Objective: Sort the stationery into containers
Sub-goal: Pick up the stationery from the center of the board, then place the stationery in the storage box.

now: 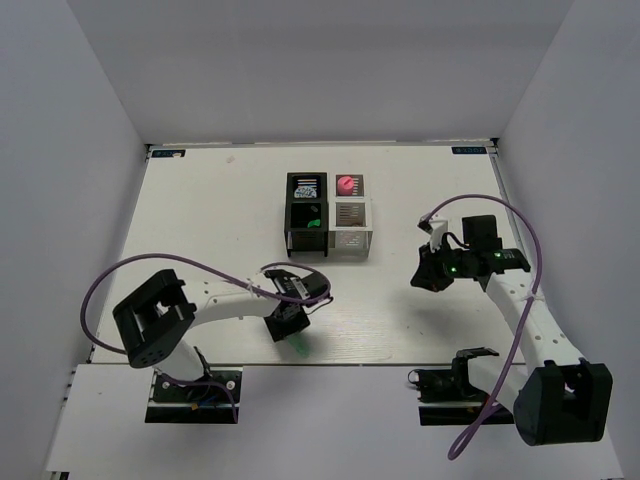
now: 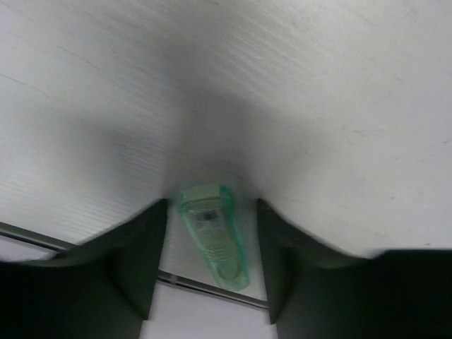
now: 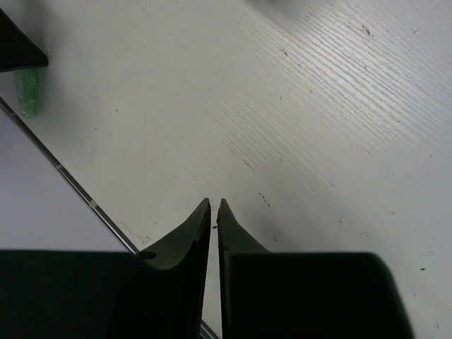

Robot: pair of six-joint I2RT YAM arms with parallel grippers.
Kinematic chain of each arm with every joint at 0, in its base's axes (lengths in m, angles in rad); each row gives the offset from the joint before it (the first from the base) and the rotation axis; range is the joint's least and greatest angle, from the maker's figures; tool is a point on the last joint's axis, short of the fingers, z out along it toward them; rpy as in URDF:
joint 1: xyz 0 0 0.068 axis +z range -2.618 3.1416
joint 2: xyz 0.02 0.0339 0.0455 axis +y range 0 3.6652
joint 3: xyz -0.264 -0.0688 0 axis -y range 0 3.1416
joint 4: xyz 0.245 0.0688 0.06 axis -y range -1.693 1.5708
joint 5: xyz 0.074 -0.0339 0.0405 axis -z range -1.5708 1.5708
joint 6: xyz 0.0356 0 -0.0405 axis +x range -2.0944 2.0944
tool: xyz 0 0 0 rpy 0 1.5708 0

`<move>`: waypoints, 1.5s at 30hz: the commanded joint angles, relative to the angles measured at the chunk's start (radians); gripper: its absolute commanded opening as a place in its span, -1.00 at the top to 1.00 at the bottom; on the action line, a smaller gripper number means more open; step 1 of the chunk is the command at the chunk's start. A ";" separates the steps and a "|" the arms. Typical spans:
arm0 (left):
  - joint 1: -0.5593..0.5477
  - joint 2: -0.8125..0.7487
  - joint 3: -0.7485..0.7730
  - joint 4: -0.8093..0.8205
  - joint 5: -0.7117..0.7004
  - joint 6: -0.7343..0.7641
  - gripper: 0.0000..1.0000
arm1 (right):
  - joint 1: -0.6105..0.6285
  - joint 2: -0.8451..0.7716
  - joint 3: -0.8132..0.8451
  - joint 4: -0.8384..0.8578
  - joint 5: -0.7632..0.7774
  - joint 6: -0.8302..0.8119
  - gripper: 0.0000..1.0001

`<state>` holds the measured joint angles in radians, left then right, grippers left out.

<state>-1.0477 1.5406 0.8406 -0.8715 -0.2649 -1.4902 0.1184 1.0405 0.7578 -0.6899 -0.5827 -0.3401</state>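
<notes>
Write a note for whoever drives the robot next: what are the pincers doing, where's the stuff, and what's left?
Left pincer: open, straddling the green capsule piece, which lies near the table's near edge; not gripping yet.
Right pincer: shut, empty, over bare table on the right.
Done: a pink item sits in the white box, and something green in the black box.
Left: close on the green capsule piece and carry it to a box, probably the black one. No other loose stationery shows.
</notes>
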 commanded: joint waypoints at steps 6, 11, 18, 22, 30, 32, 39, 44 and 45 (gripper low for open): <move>-0.072 0.151 0.087 -0.009 0.069 -0.009 0.91 | -0.031 -0.036 0.029 -0.007 -0.039 0.000 0.78; -0.046 0.095 0.263 -0.046 -0.014 0.186 1.00 | -0.040 -0.039 0.032 -0.016 -0.080 -0.019 -0.81; 0.037 0.062 0.562 0.234 -0.071 0.854 1.00 | -0.040 -0.027 0.038 -0.068 -0.158 -0.091 1.00; 0.081 0.124 0.667 0.388 -0.122 1.115 1.00 | -0.039 -0.020 0.035 -0.060 -0.161 -0.099 0.38; 0.104 0.292 0.718 0.761 -0.264 1.412 1.00 | -0.039 -0.016 0.034 -0.060 -0.166 -0.108 0.35; 0.110 0.343 0.762 0.782 -0.276 1.439 1.00 | -0.040 -0.016 0.034 -0.062 -0.166 -0.108 0.35; 0.121 0.395 0.763 0.864 -0.359 1.516 1.00 | -0.046 -0.016 0.035 -0.062 -0.164 -0.112 0.35; 0.143 0.363 0.686 0.910 -0.341 1.498 1.00 | -0.051 -0.011 0.034 -0.062 -0.166 -0.111 0.35; 0.144 0.357 0.677 0.916 -0.341 1.466 1.00 | -0.048 -0.011 0.037 -0.063 -0.166 -0.111 0.35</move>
<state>-0.9157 1.9591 1.5532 0.0006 -0.5903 -0.0086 0.0776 1.0229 0.7582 -0.7399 -0.7216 -0.4347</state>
